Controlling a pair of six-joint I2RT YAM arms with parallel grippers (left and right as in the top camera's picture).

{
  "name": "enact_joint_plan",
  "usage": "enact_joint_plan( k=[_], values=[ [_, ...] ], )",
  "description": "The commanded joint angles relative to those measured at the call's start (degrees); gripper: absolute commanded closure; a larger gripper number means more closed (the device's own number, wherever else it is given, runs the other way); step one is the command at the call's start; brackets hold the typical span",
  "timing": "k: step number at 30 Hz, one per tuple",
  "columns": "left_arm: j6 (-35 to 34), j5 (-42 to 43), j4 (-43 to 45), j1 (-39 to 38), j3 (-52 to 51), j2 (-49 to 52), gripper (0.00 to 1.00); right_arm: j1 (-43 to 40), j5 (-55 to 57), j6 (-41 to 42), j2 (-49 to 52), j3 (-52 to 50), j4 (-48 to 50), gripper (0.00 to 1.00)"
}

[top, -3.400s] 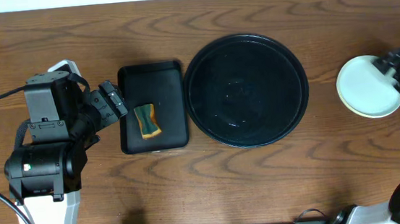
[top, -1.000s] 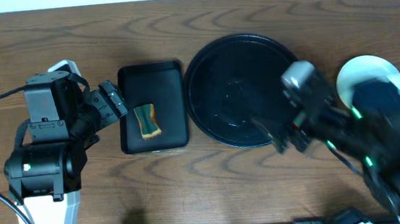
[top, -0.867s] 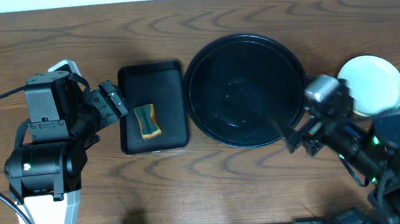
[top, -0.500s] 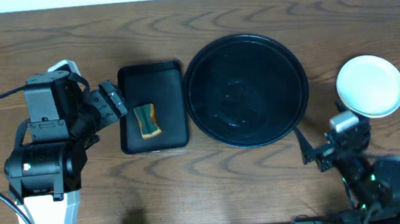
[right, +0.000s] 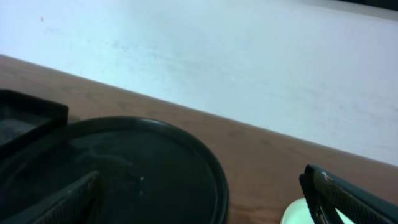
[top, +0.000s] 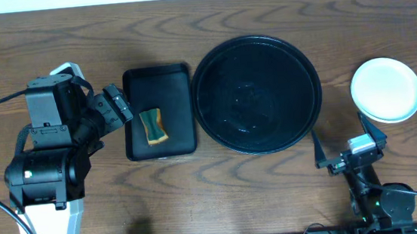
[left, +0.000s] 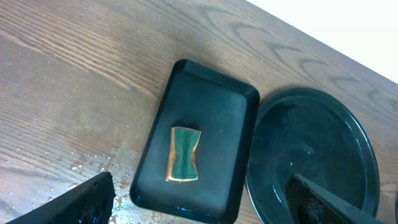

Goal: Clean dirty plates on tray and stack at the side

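A small round plate (top: 386, 90), white face uppermost, is found near the right edge of the bench (top: 185, 20), beside the large round glossy black tray (top: 253, 52). The left tool (top: 114, 106) and right tool (top: 345, 147) are spread wide, nothing held.

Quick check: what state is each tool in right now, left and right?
Left tool: open, holding nothing.
Right tool: open, holding nothing.
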Motion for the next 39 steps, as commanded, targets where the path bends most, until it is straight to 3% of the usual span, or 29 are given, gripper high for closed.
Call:
enact_joint_plan(
  k=[1, 10, 32, 39],
  values=[
    [0.3, 0.3, -0.1, 0.2, 1.0, 0.0, 0.11, -1.1, 0.5, -0.4, -0.5, -2.9, 1.7, 0.01],
    [0.3, 0.3, -0.1, 0.2, 1.0, 0.0, 0.11, -1.2, 0.5, -0.3, -0.5, -2.9, -2.7, 0.01],
    [0.4, 0.3, -0.2, 0.2, 1.0, -0.5, 0.11, -1.2, 0.5, -0.4, -0.3, -2.9, -2.7, 0.01],
    [2.3, -9.7, 4.3, 0.2, -6.0, -11.1, 0.11, -1.2, 0.5, -0.4, -0.3, -2.9, -2.7, 0.01]
  ],
)
